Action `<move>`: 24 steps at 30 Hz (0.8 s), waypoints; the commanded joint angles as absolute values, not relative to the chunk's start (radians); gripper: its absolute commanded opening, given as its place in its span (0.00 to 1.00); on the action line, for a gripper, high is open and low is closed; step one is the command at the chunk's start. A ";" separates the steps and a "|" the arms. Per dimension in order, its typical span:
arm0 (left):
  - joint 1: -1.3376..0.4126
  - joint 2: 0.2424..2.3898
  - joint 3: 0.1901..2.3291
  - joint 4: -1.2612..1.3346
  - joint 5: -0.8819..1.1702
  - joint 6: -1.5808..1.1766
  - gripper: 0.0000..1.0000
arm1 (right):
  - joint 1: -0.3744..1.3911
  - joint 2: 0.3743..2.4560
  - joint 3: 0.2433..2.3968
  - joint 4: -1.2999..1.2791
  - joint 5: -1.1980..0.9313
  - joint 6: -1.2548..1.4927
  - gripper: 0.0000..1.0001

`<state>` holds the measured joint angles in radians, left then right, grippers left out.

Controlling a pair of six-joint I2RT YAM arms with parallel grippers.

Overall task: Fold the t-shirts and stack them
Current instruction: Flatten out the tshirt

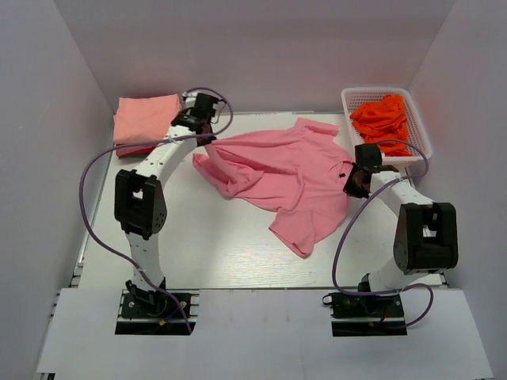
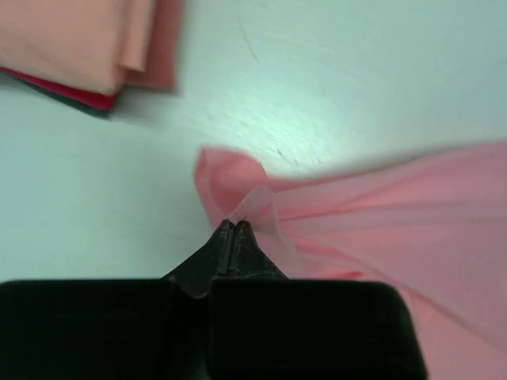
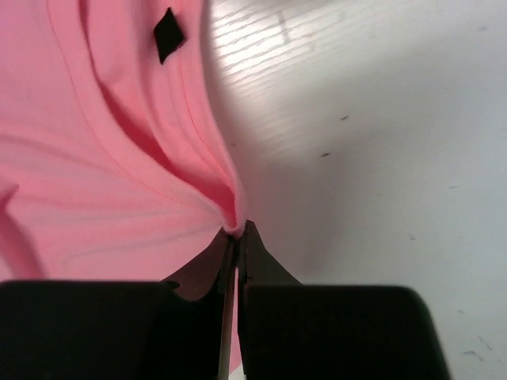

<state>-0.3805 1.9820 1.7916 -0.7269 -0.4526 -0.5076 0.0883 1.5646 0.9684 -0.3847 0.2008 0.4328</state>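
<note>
A rose-pink t-shirt (image 1: 285, 176) lies crumpled across the middle of the table. My left gripper (image 1: 208, 139) is shut on the shirt's left edge (image 2: 238, 207), pinching a small bunch of cloth at its tips. At the shirt's right edge, my right gripper (image 1: 349, 180) is shut on the collar (image 3: 231, 215). A folded salmon-peach t-shirt (image 1: 145, 119) lies on a darker red one at the back left, also in the left wrist view (image 2: 75, 43). Orange-red t-shirts (image 1: 383, 119) fill the basket.
A white lattice basket (image 1: 419, 131) stands at the back right, close behind my right arm. White walls enclose the table on three sides. Bare tabletop (image 1: 206, 245) lies in front of the pink shirt.
</note>
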 commanded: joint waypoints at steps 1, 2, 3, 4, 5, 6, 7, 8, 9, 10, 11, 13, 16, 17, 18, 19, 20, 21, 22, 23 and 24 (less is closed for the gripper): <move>-0.327 1.962 1.876 -0.664 -0.491 -0.431 0.00 | 0.064 1.539 1.000 -0.433 0.275 0.416 0.00; -0.298 1.985 1.911 -0.664 -0.491 -0.417 0.00 | 0.054 1.537 1.000 -0.439 0.278 0.413 0.00; -0.284 2.041 1.949 -0.651 -0.480 -0.405 0.00 | 0.048 1.537 1.002 -0.443 0.279 0.410 0.00; -0.272 2.074 2.024 -0.625 -0.470 -0.385 0.00 | 0.045 1.539 1.002 -0.445 0.278 0.403 0.00; -0.250 2.106 2.066 -0.611 -0.456 -0.344 0.00 | 0.034 1.536 1.002 -0.445 0.278 0.400 0.00; -0.241 2.140 2.104 -0.594 -0.419 -0.322 0.00 | 0.032 1.536 1.002 -0.445 0.266 0.379 0.00; -0.232 2.205 2.174 -0.548 -0.394 -0.296 0.00 | 0.026 1.536 1.002 -0.439 0.259 0.370 0.00; -0.218 2.236 2.206 -0.519 -0.376 -0.267 0.00 | 0.026 1.534 1.000 -0.425 0.247 0.362 0.00; -0.218 2.265 2.232 -0.484 -0.335 -0.250 0.00 | 0.028 1.534 0.999 -0.419 0.235 0.348 0.00; -0.207 2.314 2.270 -0.397 -0.315 -0.232 0.00 | 0.023 1.532 0.997 -0.405 0.229 0.328 0.00; -0.207 2.333 2.270 -0.346 -0.304 -0.218 0.00 | 0.023 1.532 0.994 -0.402 0.229 0.318 0.00; -0.198 2.368 2.283 -0.176 -0.278 -0.199 0.01 | 0.021 1.535 0.992 -0.390 0.229 0.293 0.00; -0.198 2.425 2.308 -0.002 -0.194 -0.179 0.02 | 0.023 1.539 0.989 -0.373 0.210 0.266 0.00; -0.198 2.434 2.328 0.012 -0.134 -0.211 0.00 | 0.023 1.526 0.992 -0.373 0.198 0.259 0.00; -0.198 2.434 2.376 0.012 -0.103 -0.225 0.00 | 0.023 1.517 0.983 -0.353 0.189 0.250 0.00; -0.198 2.434 2.387 0.026 -0.083 -0.239 0.00 | 0.023 1.505 0.982 -0.342 0.181 0.241 0.00; -0.198 2.418 2.387 0.038 -0.083 -0.248 0.00 | 0.023 1.465 0.973 -0.324 0.167 0.235 0.00; -0.198 2.393 2.346 0.047 -0.083 -0.261 0.00 | 0.023 1.447 0.970 -0.312 0.161 0.232 0.00; -0.198 2.323 2.311 0.061 -0.072 -0.261 0.00 | 0.021 1.433 0.968 -0.287 0.137 0.219 0.00; -0.198 2.284 2.233 0.084 -0.063 -0.261 0.00 | 0.025 1.363 0.959 -0.258 0.124 0.213 0.00; -0.198 2.243 2.197 0.084 -0.063 -0.261 0.00 | 0.023 1.345 0.957 -0.243 0.094 0.213 0.00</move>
